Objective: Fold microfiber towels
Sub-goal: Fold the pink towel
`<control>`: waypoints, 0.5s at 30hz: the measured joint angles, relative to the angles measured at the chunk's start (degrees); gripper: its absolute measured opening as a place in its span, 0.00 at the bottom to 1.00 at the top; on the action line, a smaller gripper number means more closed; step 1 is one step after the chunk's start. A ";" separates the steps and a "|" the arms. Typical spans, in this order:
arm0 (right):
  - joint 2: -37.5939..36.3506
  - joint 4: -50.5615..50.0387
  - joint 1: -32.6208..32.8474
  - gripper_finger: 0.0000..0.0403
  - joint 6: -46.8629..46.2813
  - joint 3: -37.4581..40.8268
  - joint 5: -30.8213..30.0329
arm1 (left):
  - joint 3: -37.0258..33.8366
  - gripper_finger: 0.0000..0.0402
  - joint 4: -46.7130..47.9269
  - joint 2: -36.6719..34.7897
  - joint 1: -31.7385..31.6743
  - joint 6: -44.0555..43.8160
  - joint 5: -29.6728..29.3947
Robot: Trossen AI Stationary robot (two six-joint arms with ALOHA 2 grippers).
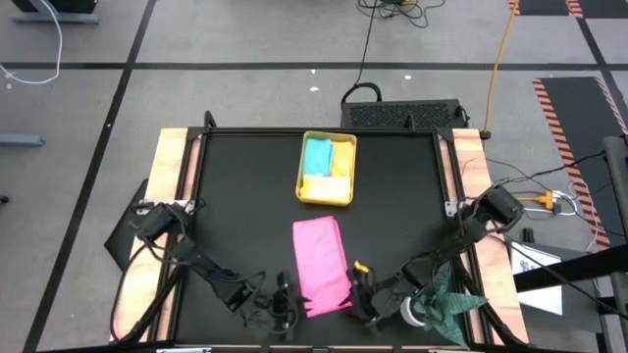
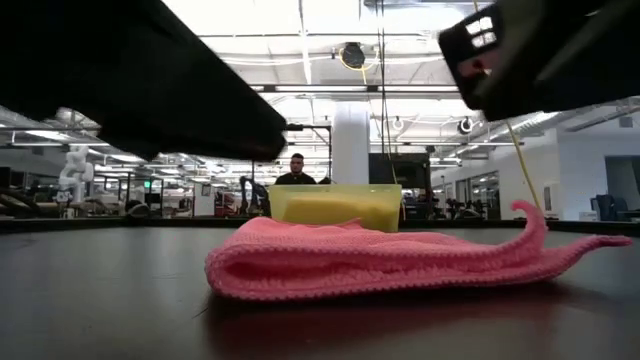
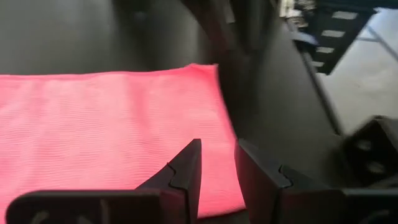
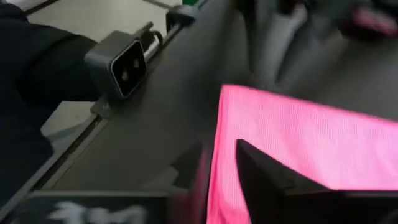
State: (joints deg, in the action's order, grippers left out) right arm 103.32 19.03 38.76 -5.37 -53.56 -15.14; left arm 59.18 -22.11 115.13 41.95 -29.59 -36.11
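A pink towel [image 1: 320,265], folded into a long strip, lies flat on the black table near its front edge. In the low view its fold [image 2: 215,270] faces left and its right tip [image 2: 527,215] stands up. My left gripper [image 1: 285,302] is at the strip's near left corner, open, with its fingers astride the near edge [image 3: 227,155]. My right gripper [image 1: 363,294] is at the near right corner, over the same edge [image 4: 219,143], and appears open. A light blue towel [image 1: 317,155] and a yellow towel [image 1: 329,186] lie in the yellow tray [image 1: 345,199]. My left gripper has one finger [image 3: 186,171] above the pink cloth and the other [image 3: 264,180] above the bare table; I cannot tell whether either touches the towel. My right gripper shows one dark finger [image 4: 273,177] over the pink cloth; blur hides whether it touches.
The yellow tray stands mid-table toward the far edge. A dark green cloth [image 1: 446,306] lies at the near right corner beside the right arm. A small camera box [image 4: 119,62] sits at the table's front edge. A person [image 2: 296,170] stands far behind the table.
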 joint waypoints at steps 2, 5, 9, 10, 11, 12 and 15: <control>2.36 4.76 -0.21 0.29 3.02 -0.02 -0.04 | -0.04 0.24 0.60 0.00 -1.18 -0.20 0.02; 6.04 7.96 -0.86 0.42 4.92 -0.08 0.00 | -0.04 0.24 1.66 0.00 -2.96 -1.94 0.01; 9.36 7.52 -1.62 0.50 7.25 -1.35 -0.06 | -0.04 0.24 3.95 0.00 -4.90 -5.22 -0.76; 10.14 7.37 -1.81 0.51 7.59 -1.90 -0.07 | -0.04 0.24 4.81 0.00 -5.37 -6.45 -1.27; 10.75 6.86 -2.02 0.51 7.83 -2.44 -0.07 | -0.04 0.24 5.80 0.00 -5.83 -7.67 -1.67; 11.04 5.50 -2.13 0.51 7.83 -2.91 -0.40 | -0.04 0.24 6.72 0.00 -6.25 -8.50 -2.10; 11.05 1.15 -2.55 0.47 6.44 -4.16 -3.49 | -0.04 0.24 9.29 0.00 -7.46 -10.51 -2.63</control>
State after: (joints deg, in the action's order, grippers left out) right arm 114.37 20.18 36.21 1.07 -57.72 -18.62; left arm 59.13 -12.83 115.13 34.49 -40.10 -38.74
